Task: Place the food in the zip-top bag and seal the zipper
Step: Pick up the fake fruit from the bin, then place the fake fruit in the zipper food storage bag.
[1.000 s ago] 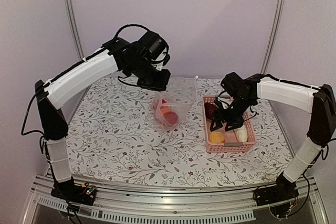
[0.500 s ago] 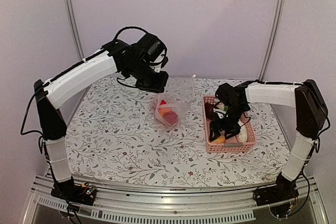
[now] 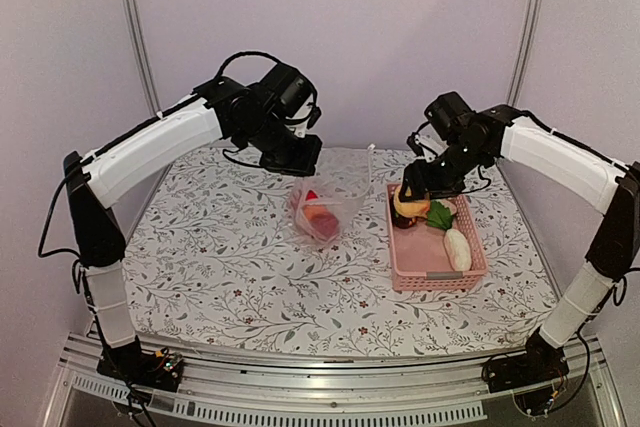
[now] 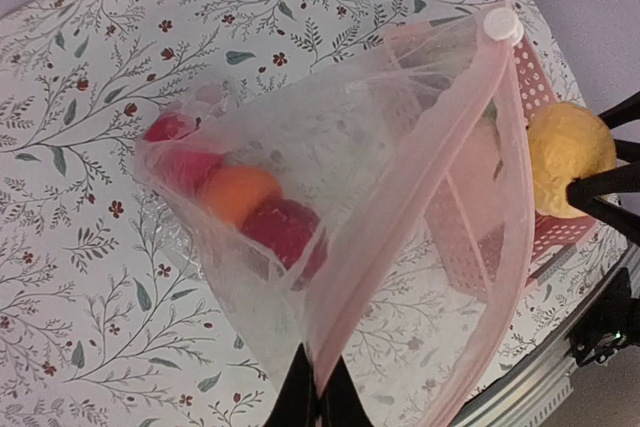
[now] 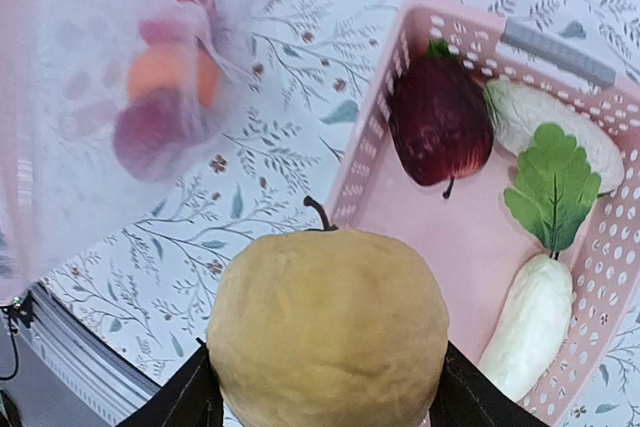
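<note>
My left gripper (image 3: 300, 159) (image 4: 318, 379) is shut on the zipper (image 4: 420, 207) edge of the zip-top bag (image 3: 325, 202) (image 4: 330, 177), holding its mouth up and open. Red and orange food (image 4: 240, 192) (image 3: 318, 215) lies at the bag's bottom. My right gripper (image 3: 408, 199) (image 5: 328, 387) is shut on a yellow-tan round fruit (image 5: 328, 327) (image 3: 408, 204) (image 4: 568, 152), held above the back-left corner of the pink basket, right of the bag.
The pink basket (image 3: 435, 267) (image 5: 370, 137) holds a dark purple fruit (image 5: 440, 122), a green leaf (image 5: 552, 187) (image 3: 438, 214) and white oblong pieces (image 5: 530, 322) (image 3: 457, 247). A floral cloth (image 3: 220, 257) covers the table.
The right gripper dipped into the basket, closed on the yellow-tan fruit and lifted it toward the basket's back-left corner. The left arm kept holding the bag.
</note>
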{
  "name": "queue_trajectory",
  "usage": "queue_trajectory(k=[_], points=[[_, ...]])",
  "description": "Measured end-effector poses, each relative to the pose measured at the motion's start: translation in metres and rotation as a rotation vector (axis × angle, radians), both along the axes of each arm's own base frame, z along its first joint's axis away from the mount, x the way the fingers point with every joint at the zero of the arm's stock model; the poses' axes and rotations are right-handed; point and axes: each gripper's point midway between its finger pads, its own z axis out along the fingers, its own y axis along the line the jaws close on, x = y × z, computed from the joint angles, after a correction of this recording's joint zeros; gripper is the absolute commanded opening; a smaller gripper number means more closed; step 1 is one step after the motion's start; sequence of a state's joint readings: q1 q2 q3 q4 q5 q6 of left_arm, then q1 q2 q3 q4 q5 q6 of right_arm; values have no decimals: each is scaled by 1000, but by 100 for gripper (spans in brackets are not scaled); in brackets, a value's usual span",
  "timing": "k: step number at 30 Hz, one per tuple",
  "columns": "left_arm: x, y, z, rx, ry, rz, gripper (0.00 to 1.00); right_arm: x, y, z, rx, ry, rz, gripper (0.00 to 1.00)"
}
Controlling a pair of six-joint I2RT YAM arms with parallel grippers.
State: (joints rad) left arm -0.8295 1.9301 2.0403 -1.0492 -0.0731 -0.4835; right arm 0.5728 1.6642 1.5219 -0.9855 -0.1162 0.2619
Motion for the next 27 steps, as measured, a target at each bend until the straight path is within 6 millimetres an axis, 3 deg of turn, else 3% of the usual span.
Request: queue_trajectory(k=[7, 10, 12, 16, 21, 27], points=[[1, -3, 2, -30, 10, -3, 0, 15, 36, 122, 289, -282, 40, 46], [2, -3, 2, -42, 16, -1, 0, 13, 55, 155, 379, -357, 83, 47], [4, -4, 1, -52, 21, 4, 0, 10, 67, 166, 418, -377, 109, 49], [5, -5, -2, -75, 40, 7, 0, 14, 90, 174, 455, -390, 139, 52], [8, -7, 1, -110, 46, 14, 0, 25, 107, 152, 420, -364, 146, 90], [12, -7, 10, -158, 50, 27, 0, 34, 120, 127, 338, -329, 142, 94]])
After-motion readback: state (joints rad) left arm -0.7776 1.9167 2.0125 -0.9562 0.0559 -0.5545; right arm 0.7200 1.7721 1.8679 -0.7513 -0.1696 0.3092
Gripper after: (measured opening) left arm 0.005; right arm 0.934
